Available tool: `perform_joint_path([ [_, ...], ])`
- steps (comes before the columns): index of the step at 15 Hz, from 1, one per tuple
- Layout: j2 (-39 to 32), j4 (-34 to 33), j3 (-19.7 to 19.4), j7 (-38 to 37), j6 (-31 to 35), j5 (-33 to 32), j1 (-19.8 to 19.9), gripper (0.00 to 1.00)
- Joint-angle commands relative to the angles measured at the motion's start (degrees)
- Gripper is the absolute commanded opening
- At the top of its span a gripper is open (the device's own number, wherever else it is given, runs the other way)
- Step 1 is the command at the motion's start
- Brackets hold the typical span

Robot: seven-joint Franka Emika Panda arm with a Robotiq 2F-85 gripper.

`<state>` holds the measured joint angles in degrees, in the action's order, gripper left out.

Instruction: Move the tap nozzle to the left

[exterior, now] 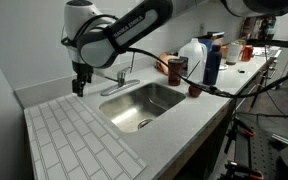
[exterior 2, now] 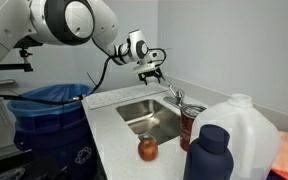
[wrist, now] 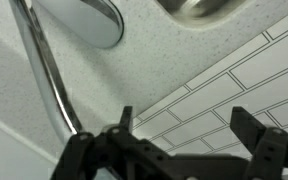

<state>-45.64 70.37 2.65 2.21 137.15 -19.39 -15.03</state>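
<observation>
The tap nozzle [exterior: 114, 86] is a slim chrome spout on a small base at the back rim of the steel sink [exterior: 144, 103]. It also shows in an exterior view [exterior 2: 174, 97] and as a thin curved chrome arm at the left of the wrist view [wrist: 44, 70]. My gripper [exterior: 79, 82] hangs just beside the spout's end, over the tiled drainboard [exterior: 74, 135]. In the wrist view my gripper [wrist: 184, 130] is open, with only tiles between the fingers. The spout lies just outside one finger, and contact cannot be told.
A red apple [exterior 2: 147, 148], a tumbler [exterior 2: 191, 128], a white jug [exterior 2: 239, 125] and a dark blue bottle [exterior 2: 209, 155] stand on the counter beyond the sink. A blue-lined bin [exterior 2: 49, 100] stands beside the counter. The wall runs close behind the tap.
</observation>
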Motion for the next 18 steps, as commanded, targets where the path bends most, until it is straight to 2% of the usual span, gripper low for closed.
perform_joint_path([
  [1,-4.47,-7.86,-2.35,1.79,0.28,-1.67,-1.42,1.00],
  [5,-6.06,-10.31,-3.01,1.19,-0.39,-1.60,-1.79,1.00],
  [13,-4.06,-11.12,-1.15,-1.49,-9.35,3.41,-2.72,1.00],
  [18,-4.22,-13.10,-1.32,-4.37,-14.08,3.84,-3.54,1.00],
])
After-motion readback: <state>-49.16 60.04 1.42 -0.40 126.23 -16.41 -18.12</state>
